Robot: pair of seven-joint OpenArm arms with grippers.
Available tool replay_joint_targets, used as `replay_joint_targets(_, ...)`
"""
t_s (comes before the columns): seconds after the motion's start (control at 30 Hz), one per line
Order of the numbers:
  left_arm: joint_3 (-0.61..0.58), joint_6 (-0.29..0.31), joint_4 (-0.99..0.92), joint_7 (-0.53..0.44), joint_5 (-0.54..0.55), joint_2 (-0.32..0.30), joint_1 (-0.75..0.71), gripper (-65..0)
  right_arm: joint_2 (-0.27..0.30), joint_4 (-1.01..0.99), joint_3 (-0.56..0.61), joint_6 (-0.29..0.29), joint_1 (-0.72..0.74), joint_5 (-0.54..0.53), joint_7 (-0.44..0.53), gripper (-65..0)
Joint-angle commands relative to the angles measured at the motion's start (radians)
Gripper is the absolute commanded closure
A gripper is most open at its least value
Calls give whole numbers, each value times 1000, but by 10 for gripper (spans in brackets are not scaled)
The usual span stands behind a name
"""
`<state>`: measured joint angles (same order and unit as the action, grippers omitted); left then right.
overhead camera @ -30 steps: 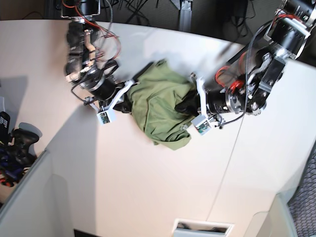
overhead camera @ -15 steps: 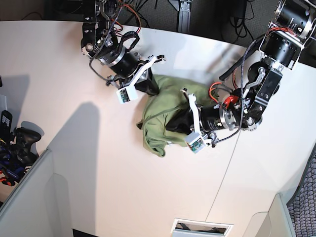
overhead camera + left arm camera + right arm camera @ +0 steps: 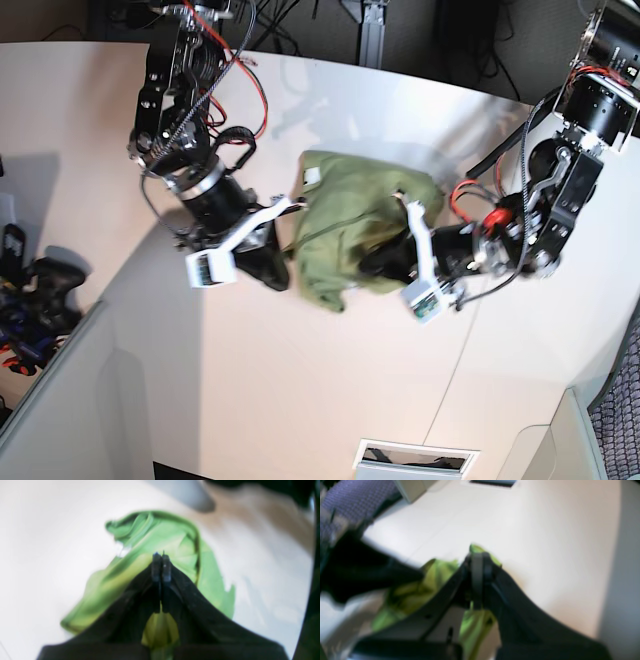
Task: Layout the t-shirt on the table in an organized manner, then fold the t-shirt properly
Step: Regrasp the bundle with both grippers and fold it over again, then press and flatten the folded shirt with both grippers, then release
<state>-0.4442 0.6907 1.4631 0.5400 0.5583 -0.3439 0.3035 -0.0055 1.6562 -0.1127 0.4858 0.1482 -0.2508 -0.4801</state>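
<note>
The olive-green t-shirt (image 3: 345, 215) lies bunched in a crumpled heap on the white table (image 3: 300, 380), its small white tag (image 3: 313, 178) at the top left. My right gripper (image 3: 272, 266) is at the heap's lower left edge. In the right wrist view the right gripper (image 3: 477, 562) is shut, with green cloth (image 3: 437, 575) lying beyond its tips. My left gripper (image 3: 385, 262) is at the heap's lower right. In the left wrist view the left gripper (image 3: 161, 565) is shut, with cloth (image 3: 160, 537) lying below the empty fingers.
A thin dark seam (image 3: 470, 330) runs down the table to the right of the shirt. A black game controller (image 3: 40, 290) lies on the table's left edge. A slot (image 3: 415, 458) sits at the front edge. Cables and mounts stand along the back.
My right gripper swung from the shirt's upper left down to its lower left. My left gripper shifted slightly right. The shirt stayed bunched and its tag now shows on top.
</note>
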Motion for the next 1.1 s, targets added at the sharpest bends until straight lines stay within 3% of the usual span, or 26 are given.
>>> replay_joint_targets(0.0,7,7,-1,-26,8,-5,16,0,-12,-38,5,1,42,10,21,0)
replay_joint_targets(0.2,7,7,-153,-178,-120,17,0,0,-22,-431,48,1,160,138,114,0)
replay_joint_targets(0.37,7,7,-307,-243,-155,68,1,0,-22,-648,55,1,177,188,232,0)
replay_joint_targets(0.53,7,7,-243,-235,-121,65,22,0,-22,-588,55,1,175,179,217,0)
replay_joint_targets(0.87,7,7,73,-20,32,-16,25,0,-22,-245,55,2,172,80,50,0)
replay_joint_targets(0.97,7,7,74,-19,32,-26,3,0,-22,-218,62,3,160,-10,-23,0)
replay_joint_targets(1.07,7,7,72,-20,12,-28,-51,0,-23,-219,100,5,117,-17,-25,0)
